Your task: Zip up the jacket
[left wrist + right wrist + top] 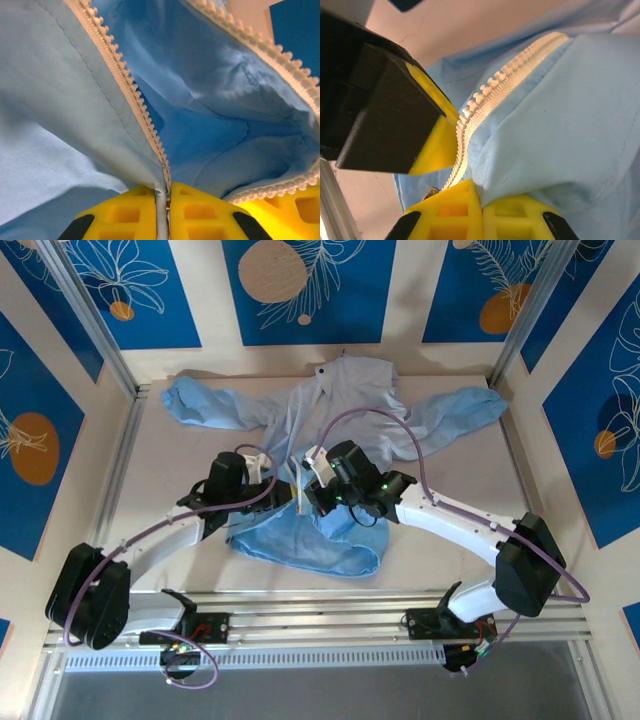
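Note:
The light-blue jacket [340, 390] lies spread on the table, sleeves out to the left and right and its hem bunched towards the front. My left gripper [281, 486] and right gripper [312, 480] meet over its front opening. In the left wrist view the left gripper [166, 194] is shut on the fabric edge at the foot of a pale zipper tooth row [127, 85]; the other tooth row [272, 50] curves away on the right. In the right wrist view the right gripper [481, 199] is shut on a fold of the jacket [560, 115] beside the zipper teeth [492, 92].
The beige table [170, 465] is walled by blue patterned panels and metal frame posts [95, 320]. An aluminium rail [380, 602] runs along the near edge. The left gripper's black and yellow finger [395, 115] sits close beside the right gripper. A small metal piece [431, 191] shows by the zipper's foot.

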`<state>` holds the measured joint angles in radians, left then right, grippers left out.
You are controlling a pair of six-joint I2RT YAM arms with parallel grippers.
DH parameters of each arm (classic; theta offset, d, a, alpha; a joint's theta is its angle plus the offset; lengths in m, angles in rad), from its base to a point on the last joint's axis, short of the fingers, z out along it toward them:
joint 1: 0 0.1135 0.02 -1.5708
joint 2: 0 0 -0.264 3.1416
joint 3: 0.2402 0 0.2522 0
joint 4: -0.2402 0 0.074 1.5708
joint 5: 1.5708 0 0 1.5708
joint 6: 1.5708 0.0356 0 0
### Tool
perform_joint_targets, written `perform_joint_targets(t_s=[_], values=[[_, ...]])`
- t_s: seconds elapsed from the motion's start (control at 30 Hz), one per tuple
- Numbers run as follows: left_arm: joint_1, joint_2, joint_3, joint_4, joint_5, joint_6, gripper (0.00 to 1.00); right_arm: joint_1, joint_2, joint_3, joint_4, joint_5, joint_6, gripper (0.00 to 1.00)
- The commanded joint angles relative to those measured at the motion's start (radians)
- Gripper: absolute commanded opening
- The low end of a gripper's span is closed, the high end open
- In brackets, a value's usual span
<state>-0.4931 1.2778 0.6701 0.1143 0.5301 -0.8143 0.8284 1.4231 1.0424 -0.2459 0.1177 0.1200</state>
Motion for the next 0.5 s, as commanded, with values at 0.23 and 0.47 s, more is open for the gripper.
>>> perform_joint_targets(t_s=[0.23,0.47], values=[[-0.048,-0.145,-0.004,-0.07,0.075,0.038,0.0,-0.063,-0.013,0.001,0.101,0.014,-0.103,0.0],[-0.047,-0.292,0.009,-0.251,-0.002,0.111,0.0,-0.088,-0.027,0.01,0.136,-0.043,-0.108,0.0]])
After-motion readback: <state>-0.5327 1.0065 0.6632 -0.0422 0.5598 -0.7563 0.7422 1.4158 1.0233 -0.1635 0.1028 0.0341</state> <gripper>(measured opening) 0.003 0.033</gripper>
